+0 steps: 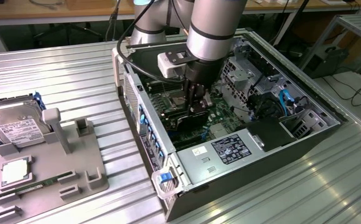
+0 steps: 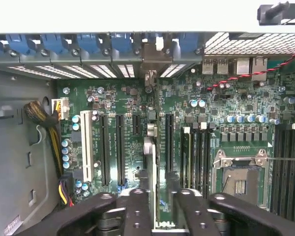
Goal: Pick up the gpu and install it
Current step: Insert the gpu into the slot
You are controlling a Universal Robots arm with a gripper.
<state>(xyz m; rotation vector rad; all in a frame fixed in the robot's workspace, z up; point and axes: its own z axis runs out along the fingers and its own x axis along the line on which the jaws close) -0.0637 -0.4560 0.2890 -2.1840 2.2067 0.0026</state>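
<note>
Wrist view: tool (image 2: 160, 196) closing around thin green gpu (image 2: 161, 147) (edge-on).

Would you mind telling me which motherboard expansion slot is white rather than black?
The long white slot, standing beside the row of blue capacitors; the other long slots next to it are black.

The arm (image 1: 210, 23) is built of fat silver-grey tubes, with a pale blue band at one joint near the top of the exterior view. Its wrist narrows into a black cylinder. A white box-shaped camera mount (image 1: 171, 64) with a dark plate on top sits on the wrist's side, and a black cable (image 1: 125, 53) loops out from it. The gripper (image 2: 159, 216) is glossy black, with linked, rounded fingers (image 2: 136, 209) pinned by round rivets.
</note>
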